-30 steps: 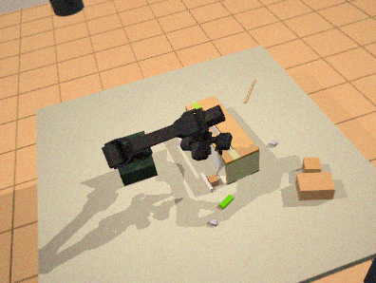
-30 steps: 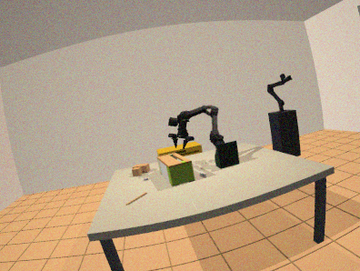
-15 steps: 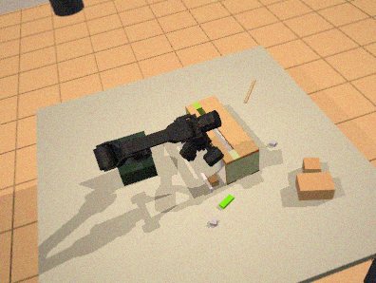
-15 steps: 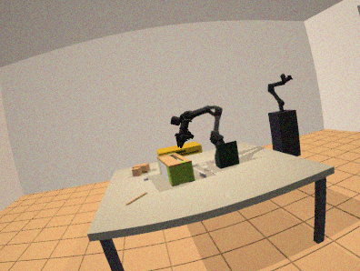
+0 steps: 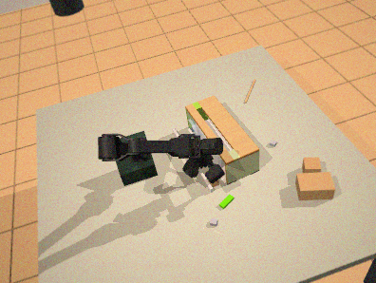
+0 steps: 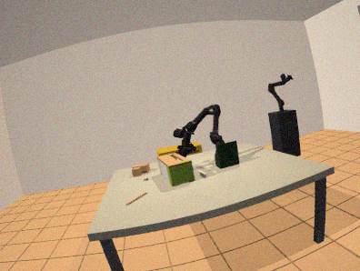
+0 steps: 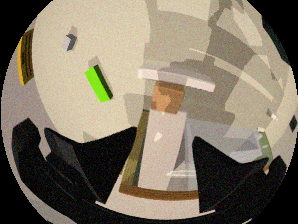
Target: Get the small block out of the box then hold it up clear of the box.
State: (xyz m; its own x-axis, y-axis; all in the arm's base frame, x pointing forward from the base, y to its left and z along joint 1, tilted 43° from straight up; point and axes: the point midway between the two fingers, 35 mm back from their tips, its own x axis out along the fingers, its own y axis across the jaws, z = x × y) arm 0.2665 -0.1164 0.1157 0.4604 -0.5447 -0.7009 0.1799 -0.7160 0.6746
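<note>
Jaws stand partly open on your gripper (image 5: 212,177), holding nothing, poised at the box (image 5: 227,135) end nearest the counter's front edge. A small brown block (image 7: 166,98) (apparently out) lies there; descend and close.

We see a small tan block (image 7: 166,98) between our spread fingers, a green bar (image 7: 97,83) lying left.

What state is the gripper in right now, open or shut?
Open, holding nothing. In the top view the gripper hangs low beside the green end of the clear-fronted box, its fingers set partly apart.
</note>
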